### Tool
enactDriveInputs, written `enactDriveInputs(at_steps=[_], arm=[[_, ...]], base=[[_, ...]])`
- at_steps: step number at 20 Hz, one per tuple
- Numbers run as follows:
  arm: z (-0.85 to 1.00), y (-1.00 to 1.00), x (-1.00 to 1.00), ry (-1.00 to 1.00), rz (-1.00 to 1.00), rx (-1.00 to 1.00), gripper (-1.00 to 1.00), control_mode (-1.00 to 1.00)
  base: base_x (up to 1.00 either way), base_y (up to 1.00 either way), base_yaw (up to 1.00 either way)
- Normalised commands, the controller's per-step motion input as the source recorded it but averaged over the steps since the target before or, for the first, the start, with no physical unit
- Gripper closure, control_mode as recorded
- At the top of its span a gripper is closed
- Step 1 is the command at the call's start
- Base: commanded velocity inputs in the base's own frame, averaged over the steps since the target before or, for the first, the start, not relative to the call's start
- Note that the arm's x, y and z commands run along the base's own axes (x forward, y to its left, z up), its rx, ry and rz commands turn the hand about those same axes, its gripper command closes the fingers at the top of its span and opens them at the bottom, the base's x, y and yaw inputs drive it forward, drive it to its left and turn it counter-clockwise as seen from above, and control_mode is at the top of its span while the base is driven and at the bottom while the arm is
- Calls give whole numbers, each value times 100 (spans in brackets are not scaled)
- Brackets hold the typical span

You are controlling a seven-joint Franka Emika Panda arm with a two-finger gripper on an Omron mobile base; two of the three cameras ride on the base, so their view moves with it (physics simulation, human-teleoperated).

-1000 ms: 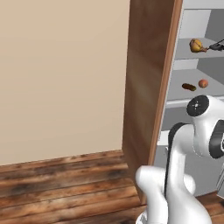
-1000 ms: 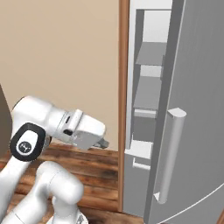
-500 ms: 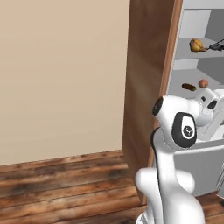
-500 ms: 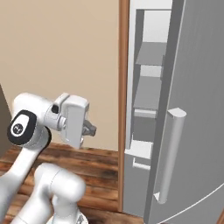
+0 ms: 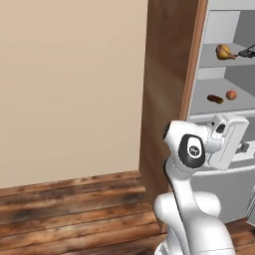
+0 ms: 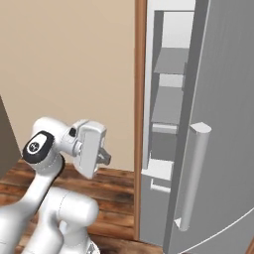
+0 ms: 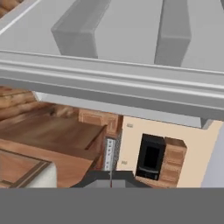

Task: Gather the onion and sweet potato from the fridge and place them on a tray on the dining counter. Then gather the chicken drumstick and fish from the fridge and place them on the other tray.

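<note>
Fridge (image 5: 219, 124): you have it open on the right of the scene, white inside, with grey shelves; its silver door (image 6: 223, 124) with the grey bar handle (image 6: 191, 178) swings out toward you in the right base view.
Arm: your arm stands in front of the fridge's lower section, folded up with the hand at about drawer height.
Gripper (image 6: 105, 158): your fingers are closed together and carry nothing; in the hand view the tips (image 7: 110, 178) meet at the bottom edge.
Sweet potato (image 5: 215, 98): you will find it on the middle shelf, a dark lump lying with its long axis left to right.
Onion (image 5: 231, 94): it sits just beside the sweet potato, on its right, on the same shelf.
Drumstick (image 5: 224, 51): it lies one shelf higher; leave it for the second tray.
Key relation: both vegetables lie above your gripper and farther into the fridge, so I judge you must raise the hand, spread the fingers, then reach in. The sweet potato is the nearer of the two.
</note>
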Motion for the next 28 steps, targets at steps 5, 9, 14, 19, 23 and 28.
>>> enactDriveInputs(at_steps=[5,9,14,19,23,28], arm=[[-48,-30,0,0,0,-1,100,-100],[-41,-52,0,0,1,-1,100,-100],[-23,-37,14,0,4,-4,100,-100],[-6,-22,36,0,8,-3,100,-100],[-8,-3,40,0,4,-1,100,-100],[-16,-1,42,0,0,0,100,-100]], base=[[0,0,0],[0,0,0],[0,0,0],[0,0,0],[0,0,0],[0,0,0]])
